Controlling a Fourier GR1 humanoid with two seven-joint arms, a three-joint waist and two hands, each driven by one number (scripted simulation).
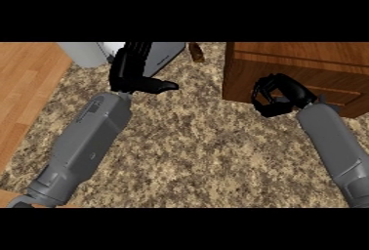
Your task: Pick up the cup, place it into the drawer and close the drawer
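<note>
**kitchenbot_fan:** Over at the right side, where's the cup? I honestly can't spot it in the head view. The right robot hand (276, 95) sits against the front of the wooden drawer unit (302, 63), fingers curled round into a ring. Whether there's a cup inside that curl, I can't tell. The hand would hide it anyway.

**grainy_gary:** Same here, no cup showing anywhere on the surface (209, 146). The right hand's fingers are definitely bent in, thumb and fingers nearly meeting, right at the lower left part of the cabinet front. You can see a drawer face with a recessed panel just beside the hand, on its right. Whether that drawer is shut or out a bit, I can't tell from this angle.

**kitchenbot_fan:** And the left one?

**grainy_gary:** Left robot hand (133, 68) is up near the top, fingers straight and pointing away, thumb sticking out to the right. Spread and relaxed, holding nothing. It overlaps a pale grey boxy thing (90, 52) at the top edge. Just right of that there's a small dark brown bottle-like object (195, 52), too small to name.

**kitchenbot_fan:** Both grey forearms come up from the bottom, well apart. Speckled stone top in the middle, and a wood-plank strip (25, 93) along the left.
</note>
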